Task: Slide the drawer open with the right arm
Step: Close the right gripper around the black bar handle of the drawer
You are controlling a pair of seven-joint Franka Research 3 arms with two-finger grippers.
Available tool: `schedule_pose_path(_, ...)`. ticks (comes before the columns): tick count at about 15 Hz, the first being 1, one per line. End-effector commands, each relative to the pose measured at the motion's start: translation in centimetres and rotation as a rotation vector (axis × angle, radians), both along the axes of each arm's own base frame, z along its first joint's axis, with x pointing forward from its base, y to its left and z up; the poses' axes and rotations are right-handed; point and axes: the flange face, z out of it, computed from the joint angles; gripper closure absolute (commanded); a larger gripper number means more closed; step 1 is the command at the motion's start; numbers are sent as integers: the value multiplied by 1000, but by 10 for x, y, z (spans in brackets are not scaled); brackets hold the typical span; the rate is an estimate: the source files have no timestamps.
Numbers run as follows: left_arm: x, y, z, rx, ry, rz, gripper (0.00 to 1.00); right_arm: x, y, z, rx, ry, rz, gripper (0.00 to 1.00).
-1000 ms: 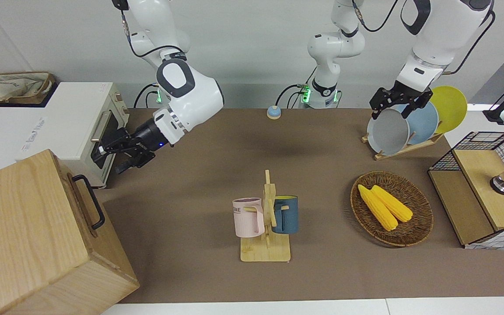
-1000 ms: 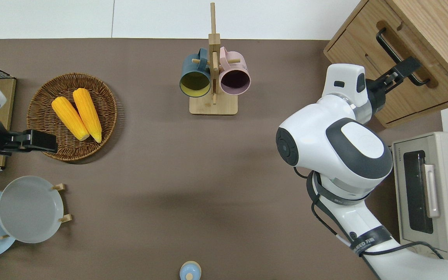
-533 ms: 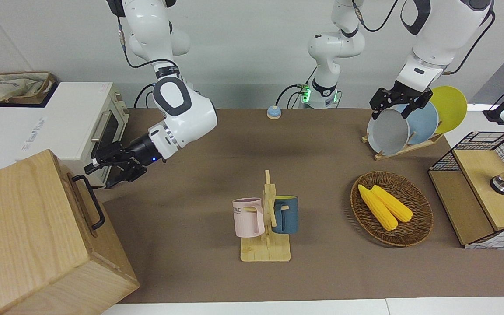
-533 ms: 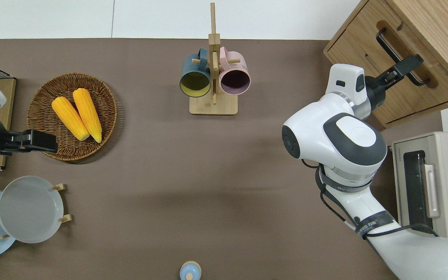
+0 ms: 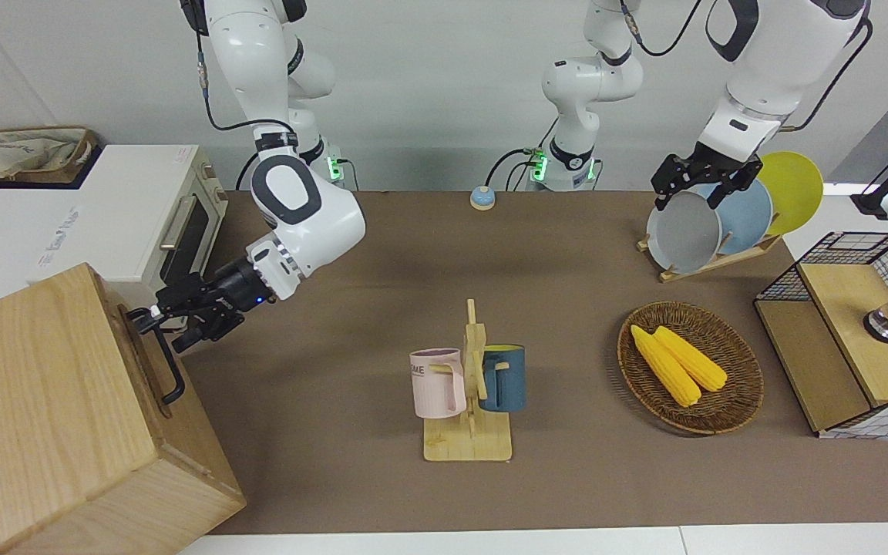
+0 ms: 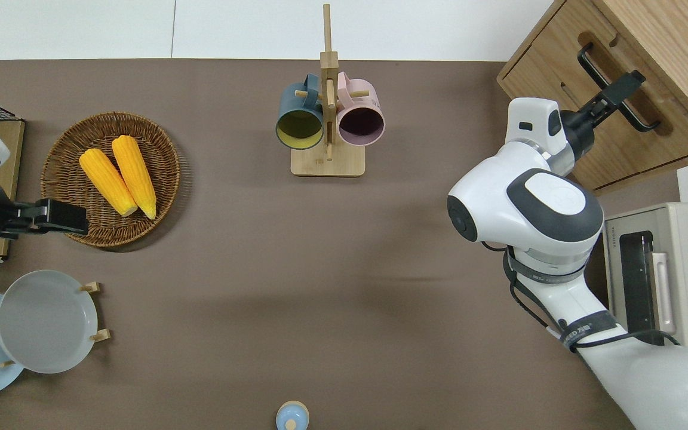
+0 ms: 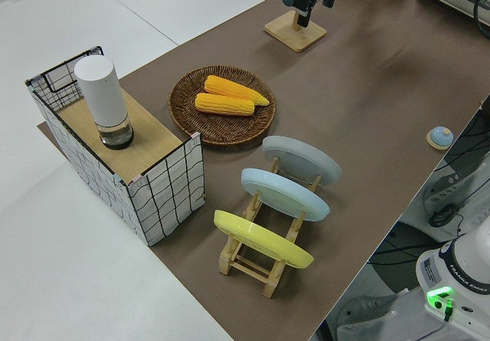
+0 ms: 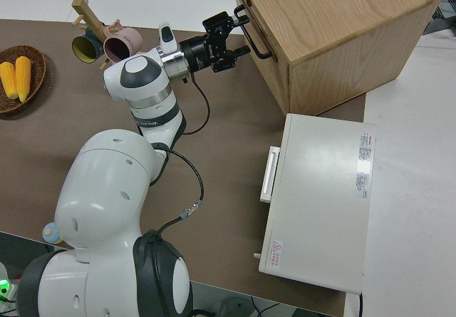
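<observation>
**Drawer [image 6: 648,140] shut, with the right claw [image 6: 622,89] at its handle**

Reading the overhead view as a clock dial, the drawer sits flush in the front of the pale wooden box [image 6: 666,36] at the desk's [image 6: 320,269] 1 o'clock corner. The right arm [image 6: 529,209] reaches up from 5 o'clock toward it. Its claw is spread open at the black bar handle [image 6: 595,65], close to the handle's end that lies nearer to the robots. One finger shows on each side of the bar in the right side view, but I cannot tell whether either touches it. The white toaster oven [image 6: 666,286] stands at 4 o'clock, and the mug rack [image 6: 327,119] is at 12 o'clock. The left arm is parked.
</observation>
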Motion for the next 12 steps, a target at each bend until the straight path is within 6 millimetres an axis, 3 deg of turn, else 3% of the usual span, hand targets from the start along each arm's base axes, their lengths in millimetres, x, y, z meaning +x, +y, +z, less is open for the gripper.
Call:
schedule_pose_path(1, -4, 1, 2, 12, 6, -9, 5, 3, 6, -5, 6, -35, 33, 21)
schedule_pose_path(5, -4, 1, 2, 12, 6, -9, 2, 4, 18, -2, -68, -64, 94, 28)
schedule_pose_path(12, -4, 1, 2, 12, 6, -7, 5, 7, 9, -7, -44, -80, 94, 28)
